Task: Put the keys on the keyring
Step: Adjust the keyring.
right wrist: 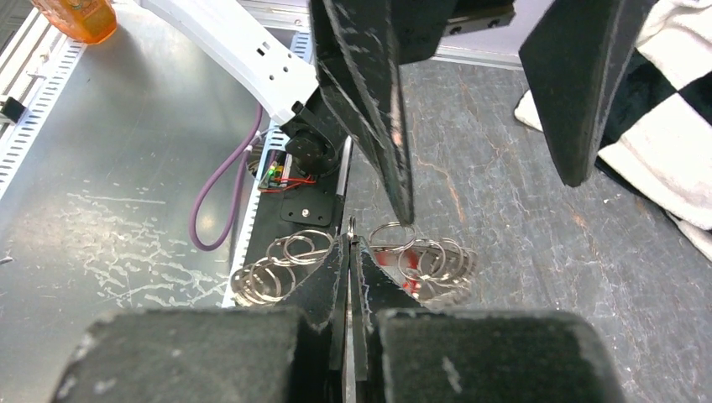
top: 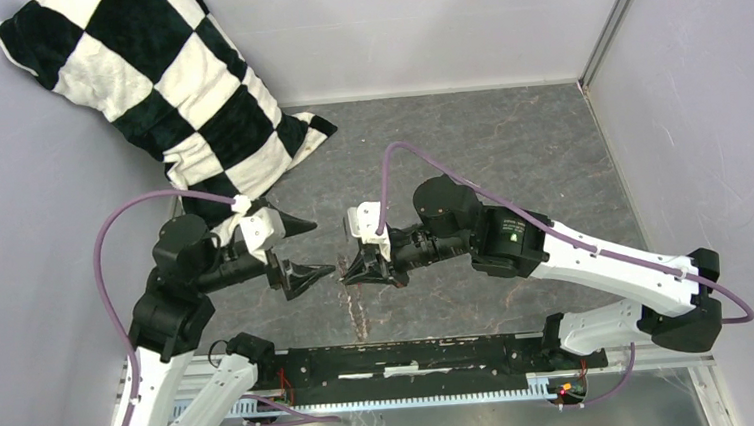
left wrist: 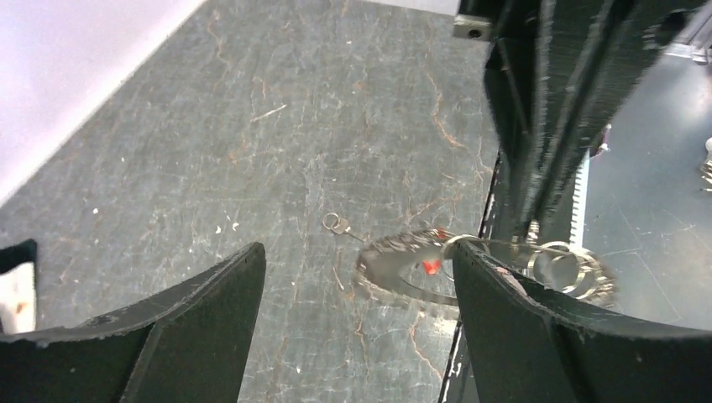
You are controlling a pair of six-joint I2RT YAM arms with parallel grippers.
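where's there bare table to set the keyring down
The widest bare patch is the far side of the table, between the pillow corner and the right wall. The middle is crowded: the open left end effector faces the right end effector, which pinches the keyring, and the key lies on the table close by.

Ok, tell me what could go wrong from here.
1. The right gripper pinches the keyring by a thin edge, jaws shut; the rings dangling either side could slip free.
2. The key lies tiny and flat on the table, unheld; the left gripper, jaws open, may fail to grip it.
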